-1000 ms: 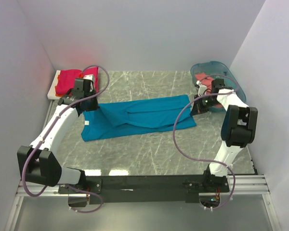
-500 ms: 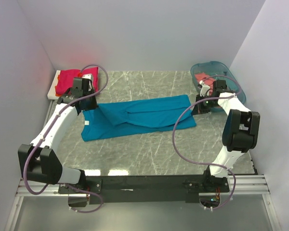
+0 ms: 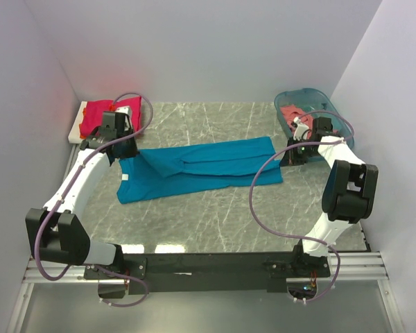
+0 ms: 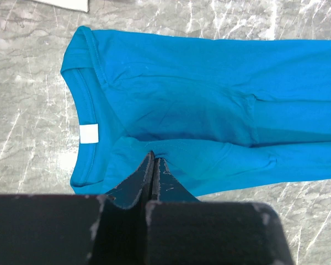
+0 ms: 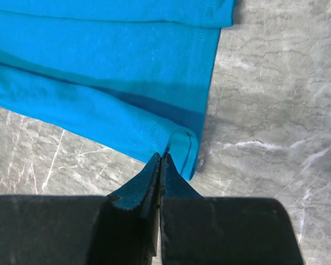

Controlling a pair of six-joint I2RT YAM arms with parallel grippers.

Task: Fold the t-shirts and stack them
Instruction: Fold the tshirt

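Since the teal-blue t-shirt [image 3: 201, 166] lies flat with its long axis running left to right across the marbled worktop [image 3: 229, 215], collar left and hem right, I have one end in each grip. My left fingers [image 4: 145, 179] are clenched on the soft knit beside the ribbed collar, and my right fingers [image 5: 149, 179] pinch the stitched hem corner. Both grips seem to sit on its near side.
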